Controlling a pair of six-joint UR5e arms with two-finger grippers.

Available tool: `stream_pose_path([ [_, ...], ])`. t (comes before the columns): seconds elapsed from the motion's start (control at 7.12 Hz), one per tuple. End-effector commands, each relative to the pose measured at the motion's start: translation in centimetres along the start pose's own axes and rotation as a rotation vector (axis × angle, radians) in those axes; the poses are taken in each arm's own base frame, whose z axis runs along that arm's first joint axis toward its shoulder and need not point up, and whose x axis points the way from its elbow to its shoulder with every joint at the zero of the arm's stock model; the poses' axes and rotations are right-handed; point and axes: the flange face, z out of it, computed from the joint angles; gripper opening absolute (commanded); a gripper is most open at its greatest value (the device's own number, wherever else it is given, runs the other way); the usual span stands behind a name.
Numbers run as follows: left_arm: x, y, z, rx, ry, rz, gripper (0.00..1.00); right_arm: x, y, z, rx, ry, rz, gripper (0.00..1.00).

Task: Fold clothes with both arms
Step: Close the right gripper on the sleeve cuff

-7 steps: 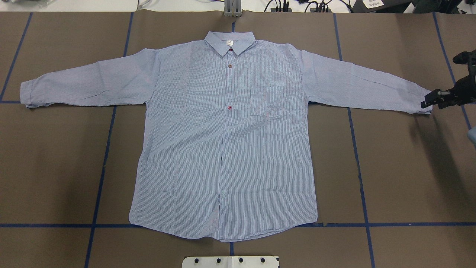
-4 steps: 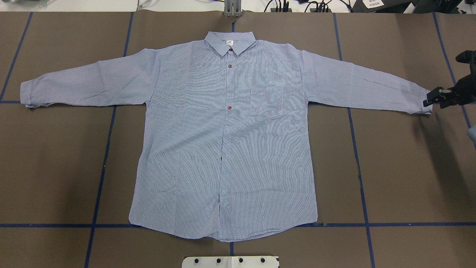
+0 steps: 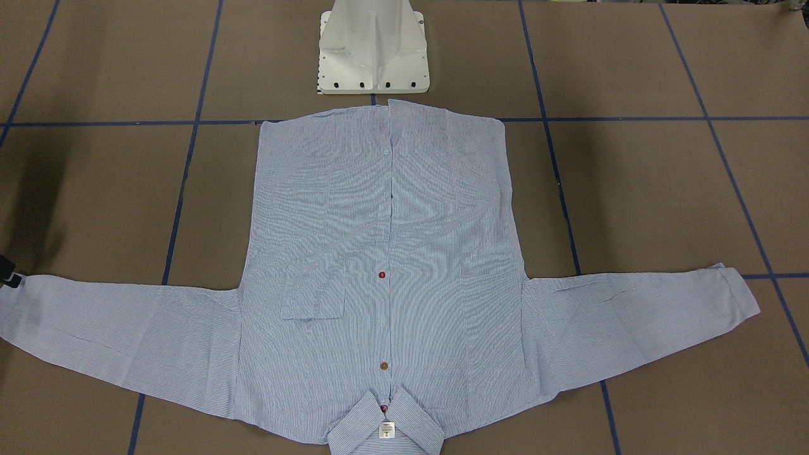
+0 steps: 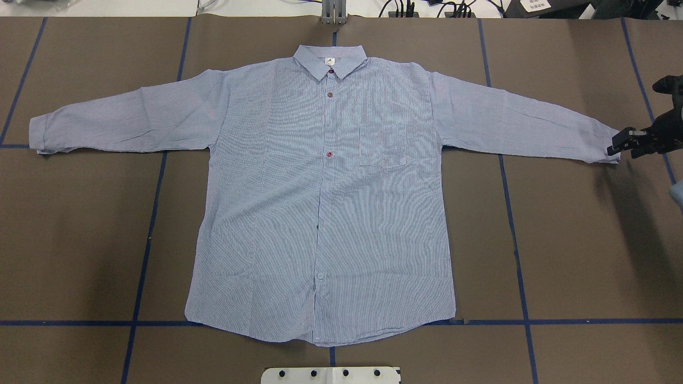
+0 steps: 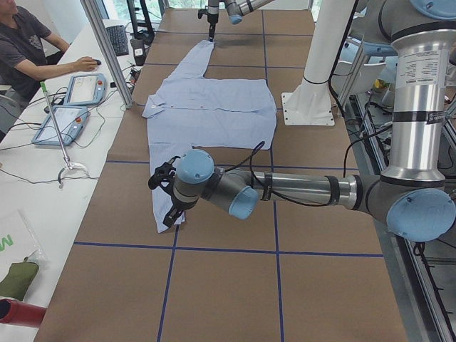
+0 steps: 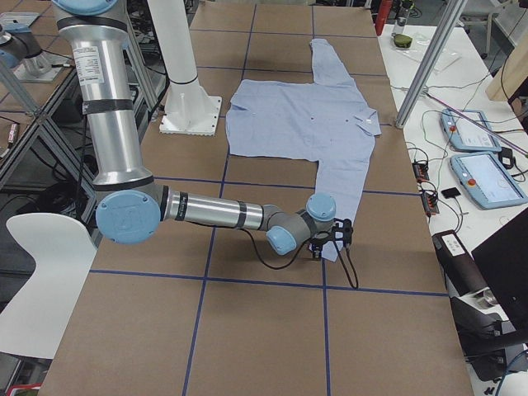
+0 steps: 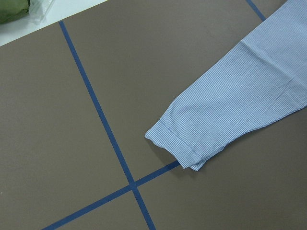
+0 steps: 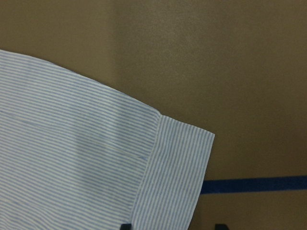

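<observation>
My right pincer [image 4: 617, 144] is open, holding nothing, 2 fingers either side of the sleeve cuff [image 8: 175, 167]. If I shut too high, I miss the cloth. The shirt [image 4: 325, 202] lies flat on the table [image 4: 565, 240]. My far left pincer [image 5: 165, 199]: open, holding nothing.

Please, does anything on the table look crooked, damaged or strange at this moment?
Little stands out. The light blue striped button-up shirt lies flat, sleeves spread. Only a diagonal crease runs below its chest pocket, and the placket gapes slightly lower down.
</observation>
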Motion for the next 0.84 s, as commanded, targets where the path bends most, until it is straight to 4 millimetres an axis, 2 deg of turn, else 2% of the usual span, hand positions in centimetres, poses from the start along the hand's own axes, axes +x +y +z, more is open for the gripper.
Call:
stream_pose_path([
  [0.0, 0.0, 0.01, 0.02, 0.0, 0.001, 0.001, 1.0, -0.68, 0.3, 0.66, -0.011, 0.001, -0.012, 0.66],
  [0.28, -0.05, 0.03, -0.03, 0.001, 0.001, 0.0, 1.0, -0.73, 0.48, 0.88, -0.016, 0.003, -0.013, 0.65],
  [0.7, 0.06, -0.06, -0.13, 0.003, 0.002, 0.002, 1.0, -0.48, 0.31, 0.58, -0.011, 0.002, -0.007, 0.52],
])
